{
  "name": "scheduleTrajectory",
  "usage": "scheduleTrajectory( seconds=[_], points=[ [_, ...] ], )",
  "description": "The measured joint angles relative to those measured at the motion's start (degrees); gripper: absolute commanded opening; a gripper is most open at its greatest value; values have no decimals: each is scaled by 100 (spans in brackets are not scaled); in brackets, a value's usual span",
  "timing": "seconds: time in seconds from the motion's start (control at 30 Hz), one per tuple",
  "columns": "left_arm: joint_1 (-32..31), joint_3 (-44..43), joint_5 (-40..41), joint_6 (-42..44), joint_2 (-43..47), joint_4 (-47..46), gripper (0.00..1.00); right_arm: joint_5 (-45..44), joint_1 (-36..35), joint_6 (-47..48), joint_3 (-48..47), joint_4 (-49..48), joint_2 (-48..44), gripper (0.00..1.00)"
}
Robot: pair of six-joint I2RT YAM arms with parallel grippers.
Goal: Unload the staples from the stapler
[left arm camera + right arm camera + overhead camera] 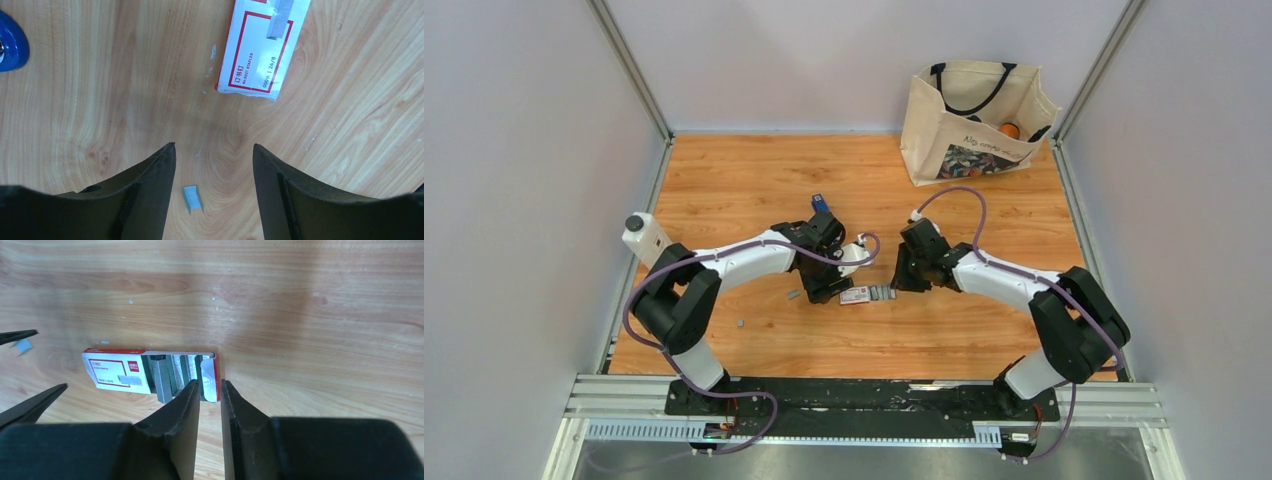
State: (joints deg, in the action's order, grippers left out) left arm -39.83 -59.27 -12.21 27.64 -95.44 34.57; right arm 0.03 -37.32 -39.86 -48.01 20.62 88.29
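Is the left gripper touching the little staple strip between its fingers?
Apart. The left wrist view shows a gap between the staple strip and each finger of the left gripper.

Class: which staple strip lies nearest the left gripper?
The short loose strip between the left gripper's open fingers; the others lie in the carton or farther off.

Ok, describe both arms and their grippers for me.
The left arm and right arm have white links, bulky black joints and looping purple cables. The left gripper and right gripper carry black, tapering wedge-shaped fingers.
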Motion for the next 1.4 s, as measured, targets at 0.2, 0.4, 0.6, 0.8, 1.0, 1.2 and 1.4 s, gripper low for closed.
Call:
scheduleTrajectory(
  seconds=[0.2, 0.4, 0.6, 0.8, 1.0, 1.2, 1.4],
  points=[
    [-83, -225, 243, 17, -245, 44, 61, 433, 278, 4, 332, -365, -348, 24],
    [-170, -404, 374, 39, -415, 98, 58, 732, 417, 2, 540, -658, -326, 23],
    [-275, -426, 387, 116, -459, 195, 58, 999, 444, -4, 599, -979, -33, 22],
    [-420, -586, 415, 223, -638, 330, 57, 1121, 444, -9, 603, -1150, 57, 22],
    [-483, -745, 442, 254, -763, 387, 57, 1211, 448, -22, 682, -1314, 72, 21],
    [-487, -789, 483, 254, -780, 400, 56, 1316, 452, -46, 697, -1432, 186, 21],
    [-487, -796, 490, 254, -798, 413, 54, 1410, 452, -85, 697, -1556, 251, 20]
  ],
)
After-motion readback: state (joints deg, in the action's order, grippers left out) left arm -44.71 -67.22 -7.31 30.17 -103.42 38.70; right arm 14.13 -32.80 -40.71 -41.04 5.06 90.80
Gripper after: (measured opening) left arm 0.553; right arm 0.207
